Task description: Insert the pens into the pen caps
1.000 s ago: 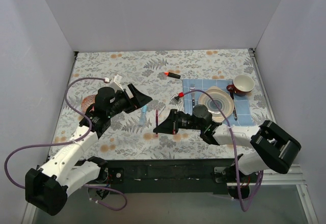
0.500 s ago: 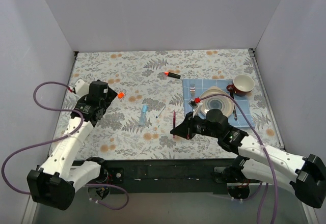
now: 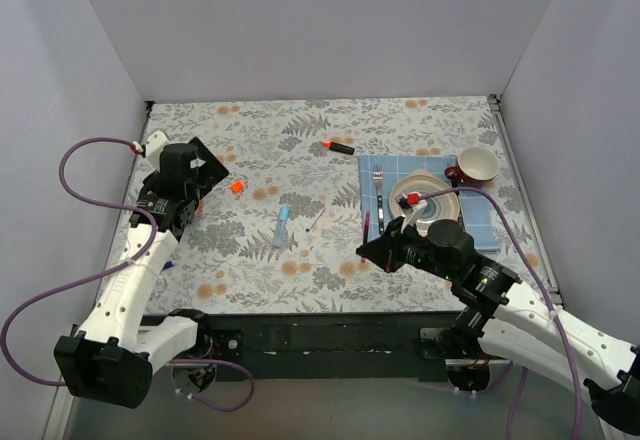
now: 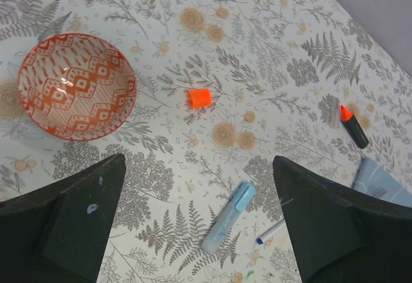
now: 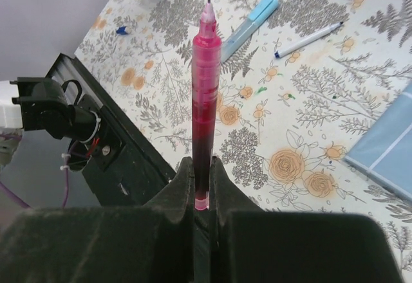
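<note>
1. Nearest me, the right tool (image 5: 201, 183) is clamped tight on the back end of the maroon-red pen (image 5: 205, 96). The pen sticks straight out with its tip leading, held above the counter (image 3: 250, 270) not far from the front edge.
2. As I read it, this pen is due to meet its cap. I can't spot a maroon cap anywhere, so the sound move is to hold the pen steady with its tip free. A cap should then be lined up mouth-first on the pen's axis, since a skewed push would likely jam.
3. A little further out lie the light-blue marker (image 4: 226, 217) and, just beside it, the thin white pen (image 4: 271, 232), both flat on the counter.
4. Over on the left, the left tool (image 3: 205, 167) hangs spread wide with nothing in it. Below it sits the orange-red cap (image 4: 199, 98), with a patterned bowl (image 4: 76, 85) nearby.
5. Farthest back lies the black marker (image 3: 340, 147). To the right, a blue cloth (image 3: 400, 163) carries a plate (image 3: 425, 175), a fork (image 3: 378, 182) and a cup (image 3: 478, 165), all close enough that the right arm could clip them.
</note>
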Robot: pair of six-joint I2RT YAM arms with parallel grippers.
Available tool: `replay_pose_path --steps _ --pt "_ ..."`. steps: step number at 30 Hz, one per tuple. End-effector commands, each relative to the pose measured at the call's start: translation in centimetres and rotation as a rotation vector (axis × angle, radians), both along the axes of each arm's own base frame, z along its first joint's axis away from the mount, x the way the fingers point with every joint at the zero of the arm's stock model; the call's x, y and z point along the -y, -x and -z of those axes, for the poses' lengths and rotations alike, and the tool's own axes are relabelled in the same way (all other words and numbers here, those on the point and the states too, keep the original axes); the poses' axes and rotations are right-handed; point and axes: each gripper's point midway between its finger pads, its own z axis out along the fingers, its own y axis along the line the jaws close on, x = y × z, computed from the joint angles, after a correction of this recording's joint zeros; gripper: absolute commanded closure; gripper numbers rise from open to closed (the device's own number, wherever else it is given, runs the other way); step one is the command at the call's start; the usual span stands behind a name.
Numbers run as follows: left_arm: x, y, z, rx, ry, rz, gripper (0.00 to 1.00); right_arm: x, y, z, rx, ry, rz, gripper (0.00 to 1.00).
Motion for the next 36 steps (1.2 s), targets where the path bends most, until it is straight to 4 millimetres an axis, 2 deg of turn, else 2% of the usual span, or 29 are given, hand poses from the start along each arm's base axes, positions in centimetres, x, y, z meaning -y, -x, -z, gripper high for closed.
replay_pose_path --steps 1,4,5,10,12,14,15,17,18,20,21,22,24,25,27,28,29,30,31,33,34,35,36 --pt "2.3 -1.6 -3.0 0.073 -0.042 0.199 0.02 1.9 -1.4 -4.5 0.133 -0.001 0.090 0.99" --pt "3.6 -2.3 -3.5 0.090 -0.031 0.280 0.02 3.0 -1.8 -5.9 0.188 0.006 0.132 0.99" --pt "4.6 -2.5 -3.3 0.083 -0.024 0.342 0.02 3.4 -1.7 -6.0 0.193 0.013 0.141 0.99" --pt "6.9 -4.1 -3.4 0.111 0.037 0.434 0.02 4.4 -2.0 -6.4 0.226 0.019 0.176 0.99" --pt "7.8 -5.0 -3.2 0.109 0.062 0.466 0.07 4.4 -1.9 -6.6 0.236 0.010 0.175 0.99" --pt "9.0 -5.9 -3.8 0.138 0.086 0.517 0.10 4.4 -1.9 -6.4 0.240 0.014 0.173 0.99" --pt "9.4 -6.7 -2.9 0.116 0.098 0.526 0.13 4.4 -2.0 -6.5 0.243 0.010 0.174 0.99" --pt "9.5 -8.1 -2.5 0.097 0.119 0.494 0.21 4.2 -1.9 -6.5 0.241 0.007 0.167 0.99" --pt "9.6 -9.8 -2.4 0.078 0.139 0.459 0.24 4.1 -1.9 -6.7 0.243 -0.001 0.162 0.99" --pt "9.9 -11.0 -1.2 0.023 0.152 0.450 0.29 3.8 -1.7 -6.7 0.246 -0.014 0.147 0.99" --pt "10.3 -12.0 -2.3 0.042 0.152 0.454 0.30 3.7 -1.7 -6.4 0.245 -0.020 0.142 0.99" --pt "10.9 -13.0 -0.6 0.003 0.155 0.454 0.33 3.6 -1.7 -6.7 0.253 -0.032 0.140 0.99" --pt "11.7 -14.2 -0.1 -0.007 0.157 0.455 0.35 3.4 -1.6 -6.7 0.252 -0.036 0.132 0.99" --pt "12.5 -15.4 0.0 0.000 0.135 0.441 0.36 3.3 -1.6 -6.7 0.251 -0.037 0.127 0.99" --pt "13.8 -16.5 0.7 -0.006 0.110 0.446 0.37 2.9 -1.3 -6.6 0.242 -0.043 0.104 0.99" --pt "16.2 -17.2 1.4 -0.008 0.084 0.477 0.37 2.8 -1.2 -6.4 0.238 -0.043 0.097 0.99" --pt "16.5 -17.8 1.8 -0.010 0.045 0.455 0.37 2.6 -1.0 -6.5 0.236 -0.053 0.085 0.99" --pt "17.6 -18.3 2.0 -0.009 0.033 0.462 0.37 2.5 -1.0 -6.5 0.236 -0.056 0.082 0.99" --pt "19.9 -18.9 3.2 -0.027 0.027 0.493 0.37 2.4 -1.0 -6.4 0.234 -0.057 0.078 0.99" --pt "21.5 -19.6 4.2 -0.040 0.028 0.493 0.39 2.3 -0.9 -6.8 0.237 -0.067 0.070 0.99" --pt "22.9 -20.0 3.6 -0.021 0.032 0.505 0.39 2.4 -0.9 -7.1 0.244 -0.074 0.070 0.99" --pt "23.4 -20.5 5.4 -0.045 0.022 0.489 0.41 2.3 -0.8 -7.3 0.247 -0.075 0.069 0.99" --pt "23.8 -20.8 5.9 -0.048 0.016 0.485 0.42 2.4 -0.8 -7.4 0.250 -0.077 0.068 0.99"
